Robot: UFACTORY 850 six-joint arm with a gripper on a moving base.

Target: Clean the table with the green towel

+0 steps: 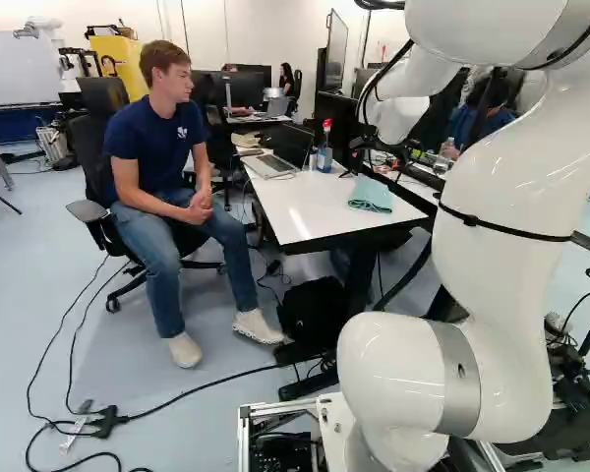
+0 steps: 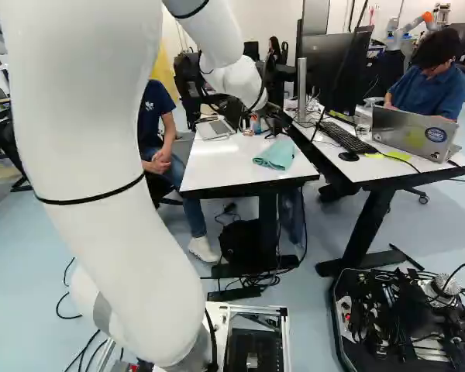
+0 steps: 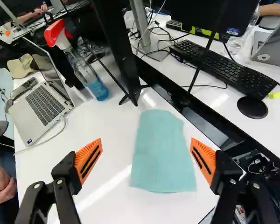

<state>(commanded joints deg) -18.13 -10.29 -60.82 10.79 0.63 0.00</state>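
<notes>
left to right in the left base view, past the laptop (image 1: 271,165) and spray bottle (image 1: 324,157) on the white table (image 1: 300,211), the green towel (image 1: 372,196) lies flat near the right edge, so picking it up seems the step in hand. the next move likely calls for lowering onto it and closing on a fold before any wiping. farther right, the arm (image 1: 501,187) rises and reaches forward, its gripper (image 3: 145,160) angled down towards the towel, jaws spread wide, holding nothing.

The white counter (image 3: 107,121) carries a green towel (image 3: 161,154) lying flat, an open silver laptop (image 3: 43,103), and, between laptop and black stand (image 3: 126,70), an upright spray bottle (image 3: 91,79) holding blue liquid.
</notes>
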